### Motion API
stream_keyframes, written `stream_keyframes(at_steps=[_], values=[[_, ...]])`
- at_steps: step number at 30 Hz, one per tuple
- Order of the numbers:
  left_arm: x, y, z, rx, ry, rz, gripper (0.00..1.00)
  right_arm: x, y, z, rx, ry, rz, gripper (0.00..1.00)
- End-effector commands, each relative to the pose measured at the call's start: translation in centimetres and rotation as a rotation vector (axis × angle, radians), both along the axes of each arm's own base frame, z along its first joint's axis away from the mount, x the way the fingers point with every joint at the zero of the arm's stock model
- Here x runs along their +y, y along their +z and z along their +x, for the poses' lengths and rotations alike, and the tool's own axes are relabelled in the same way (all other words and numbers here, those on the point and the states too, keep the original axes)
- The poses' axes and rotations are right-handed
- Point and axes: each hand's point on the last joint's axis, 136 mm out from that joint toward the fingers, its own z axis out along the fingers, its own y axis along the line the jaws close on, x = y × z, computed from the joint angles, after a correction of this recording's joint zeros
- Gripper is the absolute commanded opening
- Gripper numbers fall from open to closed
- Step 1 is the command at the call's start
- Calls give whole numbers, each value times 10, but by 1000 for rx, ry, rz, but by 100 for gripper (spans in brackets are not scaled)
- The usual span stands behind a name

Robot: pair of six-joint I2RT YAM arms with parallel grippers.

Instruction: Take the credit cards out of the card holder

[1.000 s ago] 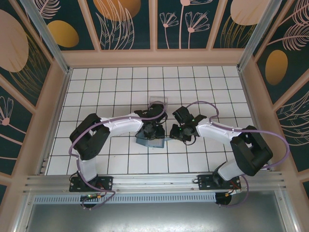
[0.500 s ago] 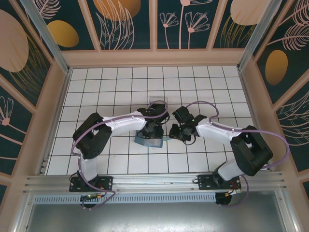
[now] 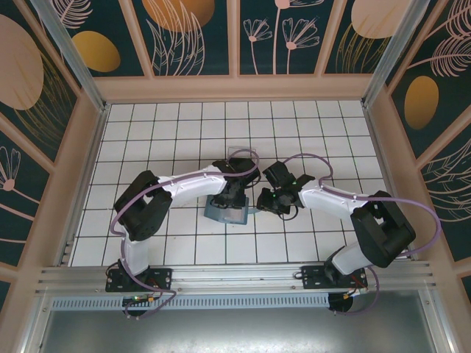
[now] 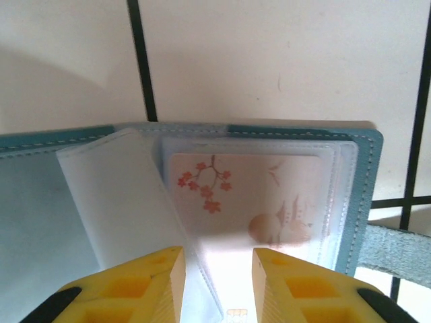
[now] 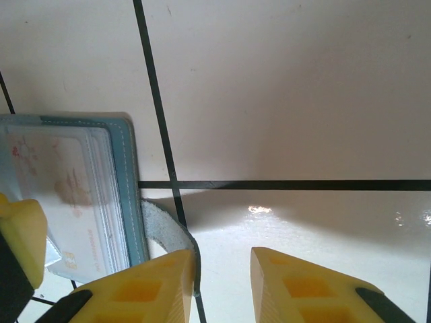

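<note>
A white tiled table (image 3: 147, 132) with black grid lines sits inside walls of dark teal floral panels. Reaching in from the left, the left gripper (image 4: 215, 272) hangs low over the card holder (image 3: 225, 214), which lies open near the table's middle. Its yellow fingers are apart above a clear plastic sleeve, though it is hard to tell whether they touch it. A credit card (image 4: 250, 202) printed with red blossoms sits inside the sleeves of the holder's right half. Just right of the holder's teal edge, beside its grey strap (image 5: 165, 225), the right gripper (image 5: 222, 272) hovers over bare tile, fingers apart and holding nothing.
</note>
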Motion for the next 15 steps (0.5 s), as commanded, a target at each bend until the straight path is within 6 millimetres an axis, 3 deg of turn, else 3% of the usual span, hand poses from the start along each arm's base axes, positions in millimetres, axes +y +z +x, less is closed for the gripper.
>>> stream_keyframes(at_steps=[1, 15], values=[[16, 4, -2, -1, -20, 106, 34, -1, -4, -2, 1, 26, -10, 29], [41, 14, -1, -49, -46, 205, 34, -1, -2, 1, -1, 5, -20, 29]])
